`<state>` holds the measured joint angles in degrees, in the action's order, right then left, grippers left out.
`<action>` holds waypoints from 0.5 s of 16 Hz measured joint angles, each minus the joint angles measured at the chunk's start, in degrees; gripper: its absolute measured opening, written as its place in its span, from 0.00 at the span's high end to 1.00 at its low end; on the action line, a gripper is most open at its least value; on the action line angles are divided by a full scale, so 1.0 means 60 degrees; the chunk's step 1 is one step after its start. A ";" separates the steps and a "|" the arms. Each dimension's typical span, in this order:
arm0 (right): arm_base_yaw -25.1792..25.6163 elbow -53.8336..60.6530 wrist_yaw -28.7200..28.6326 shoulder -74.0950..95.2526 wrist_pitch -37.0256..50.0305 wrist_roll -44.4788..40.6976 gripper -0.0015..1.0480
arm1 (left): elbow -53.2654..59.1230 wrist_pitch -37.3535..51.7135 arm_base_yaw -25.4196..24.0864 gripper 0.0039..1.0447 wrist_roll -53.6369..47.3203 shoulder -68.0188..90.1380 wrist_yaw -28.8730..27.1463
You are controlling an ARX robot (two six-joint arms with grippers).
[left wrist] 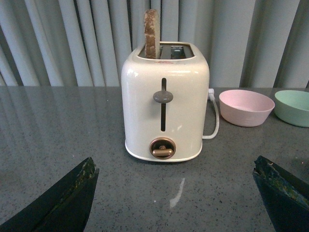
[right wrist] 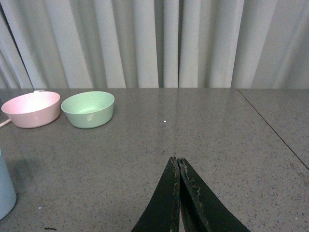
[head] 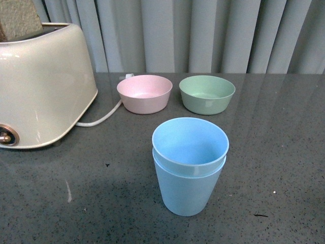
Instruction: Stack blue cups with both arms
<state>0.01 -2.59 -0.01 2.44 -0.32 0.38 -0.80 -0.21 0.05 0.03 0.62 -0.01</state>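
The two light blue cups (head: pixel 189 165) stand upright on the grey table in the front view, one nested inside the other, near the middle front. A sliver of the cups shows at the edge of the right wrist view (right wrist: pixel 6 191). Neither arm shows in the front view. My left gripper (left wrist: pixel 176 166) is open and empty, its jaws wide apart, facing the toaster. My right gripper (right wrist: pixel 177 160) is shut with nothing between its jaws, over bare table to the right of the cups.
A cream toaster (head: pixel 40 86) with a slice of bread stands at the back left, its white cord (head: pixel 101 119) trailing behind it. A pink bowl (head: pixel 144 93) and a green bowl (head: pixel 206 94) sit behind the cups. Grey curtains hang behind the table.
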 joint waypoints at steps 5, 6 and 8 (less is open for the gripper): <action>0.0000 0.0310 0.0004 -0.0364 0.0004 -0.0007 0.98 | 0.0000 -0.0004 0.0000 0.06 -0.0004 0.0000 0.0004; 0.0000 0.0310 0.0004 -0.0364 0.0007 -0.0007 0.98 | 0.0000 0.0000 0.0000 0.06 -0.0004 0.0000 -0.0007; 0.0000 0.0310 0.0004 -0.0364 0.0007 -0.0007 0.98 | 0.0000 0.0000 0.0000 0.06 -0.0004 0.0000 0.0000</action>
<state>0.01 -0.73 0.01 0.25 -0.27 0.34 -0.80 -0.21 0.05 0.01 0.62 -0.01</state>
